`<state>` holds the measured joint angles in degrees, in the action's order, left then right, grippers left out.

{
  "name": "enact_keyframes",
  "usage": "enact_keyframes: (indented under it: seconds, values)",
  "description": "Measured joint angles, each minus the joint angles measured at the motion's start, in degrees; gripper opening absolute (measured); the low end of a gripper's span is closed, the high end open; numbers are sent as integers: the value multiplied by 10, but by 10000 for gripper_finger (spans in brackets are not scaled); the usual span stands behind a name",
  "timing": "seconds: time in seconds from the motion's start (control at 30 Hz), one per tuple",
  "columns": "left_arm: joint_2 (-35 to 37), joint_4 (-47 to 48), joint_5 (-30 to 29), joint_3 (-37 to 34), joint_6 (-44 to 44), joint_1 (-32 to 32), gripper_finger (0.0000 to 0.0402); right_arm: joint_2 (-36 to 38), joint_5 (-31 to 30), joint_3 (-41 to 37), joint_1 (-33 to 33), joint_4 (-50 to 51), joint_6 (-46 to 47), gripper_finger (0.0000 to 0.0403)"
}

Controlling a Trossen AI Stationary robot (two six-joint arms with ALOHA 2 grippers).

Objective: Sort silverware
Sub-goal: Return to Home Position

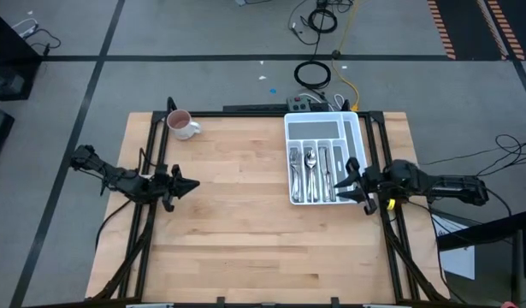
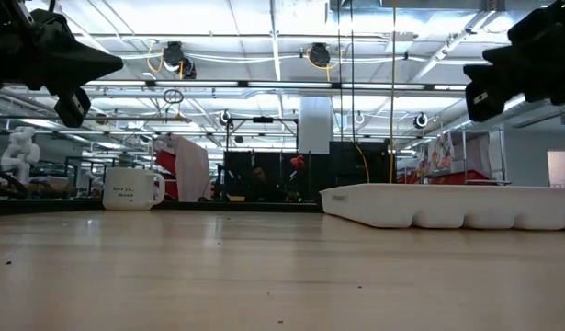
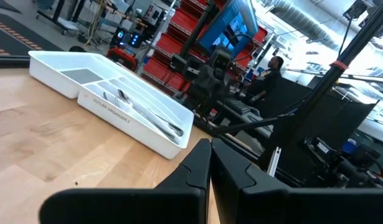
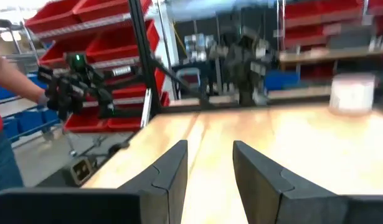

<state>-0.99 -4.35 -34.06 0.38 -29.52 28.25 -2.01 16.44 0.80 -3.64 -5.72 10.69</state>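
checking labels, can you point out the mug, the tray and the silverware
mug [image 1: 182,125]: high view, on its white body
tray [image 1: 323,127]: high view, on its bare end compartment
silverware [image 1: 310,162]: high view, on a spoon in the tray

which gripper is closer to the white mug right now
Left. The left gripper hangs near the table's left edge, a short way from the white mug. The right gripper is across the table, by the cutlery tray.
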Motion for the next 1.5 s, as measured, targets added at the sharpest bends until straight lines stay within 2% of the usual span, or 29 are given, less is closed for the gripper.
enact_keyframes:
  seconds: [0.07, 0.3, 1.5]
  values:
    - [0, 0, 0, 0, 0, 0, 15, 0, 2, 1, 0, 24, 14, 116]
    - [0, 1, 0, 0, 0, 0, 15, -5, -15, 1, 0, 24, 7, 116]
    - [0, 2, 0, -1, -1, 0, 15, -5, -13, 1, 0, 24, 6, 116]
